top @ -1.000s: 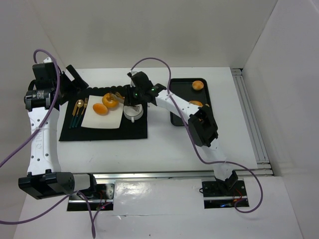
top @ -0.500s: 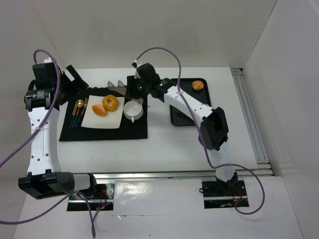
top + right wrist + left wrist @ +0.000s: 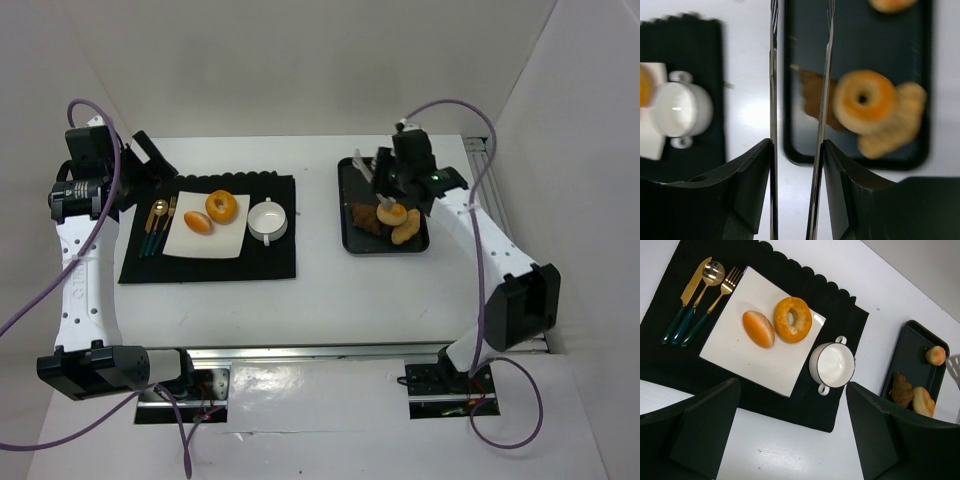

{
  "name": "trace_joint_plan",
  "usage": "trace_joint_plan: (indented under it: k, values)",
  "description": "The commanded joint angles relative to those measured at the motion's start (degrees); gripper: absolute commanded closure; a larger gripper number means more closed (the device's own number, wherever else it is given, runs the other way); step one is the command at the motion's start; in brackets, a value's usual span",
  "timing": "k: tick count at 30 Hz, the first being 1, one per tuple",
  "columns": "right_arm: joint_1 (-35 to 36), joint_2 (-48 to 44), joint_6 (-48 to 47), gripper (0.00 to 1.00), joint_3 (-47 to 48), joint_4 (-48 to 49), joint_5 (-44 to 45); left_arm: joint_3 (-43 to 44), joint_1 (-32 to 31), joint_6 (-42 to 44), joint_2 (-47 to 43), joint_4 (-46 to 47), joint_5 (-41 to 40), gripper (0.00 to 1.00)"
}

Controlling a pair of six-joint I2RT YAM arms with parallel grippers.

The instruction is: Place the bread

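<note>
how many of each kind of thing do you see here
golden-brown bread pieces: 6
gold cutlery with dark green handles: 3
white two-handled cup: 1
white square plate: 1
black rectangular tray: 1
black scalloped placemat: 1
metal tongs in right gripper: 1
total: 14

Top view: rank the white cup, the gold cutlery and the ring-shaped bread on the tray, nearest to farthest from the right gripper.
From the right gripper, holding tongs:
1. ring-shaped bread, on the black tray, right side.
2. white cup, right edge of the black mat.
3. gold cutlery, far left of the mat.
</note>
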Motion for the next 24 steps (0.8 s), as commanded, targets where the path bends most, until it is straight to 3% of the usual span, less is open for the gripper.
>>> trace_joint_plan:
  k: [1, 8, 13, 24]
  values:
    - [-4.0, -8.0, -0.8, 0.48, -6.6, -7.3, 5.1, 0.9, 0.4, 0.0, -0.4, 1.6, 1.2, 0.0]
    - [-13.8, -13.3, -0.8, 0.49, -12.9, -8.7, 1.6, 0.9, 0.4, -0.6, 0.8, 2.8, 2.3, 0.0]
    - [-16.2, -5.9, 0.5, 0.49, -8.9, -4.5, -5.0, 1.5, 0.4, 0.8, 1.5, 2.8, 4.2, 0.01]
    - [-18.4, 5.8, 2.1, 0.48, -3.2, 3.1, -7.2, 2.2, -0.3, 0.9, 2.5, 3.3, 3.5, 0.01]
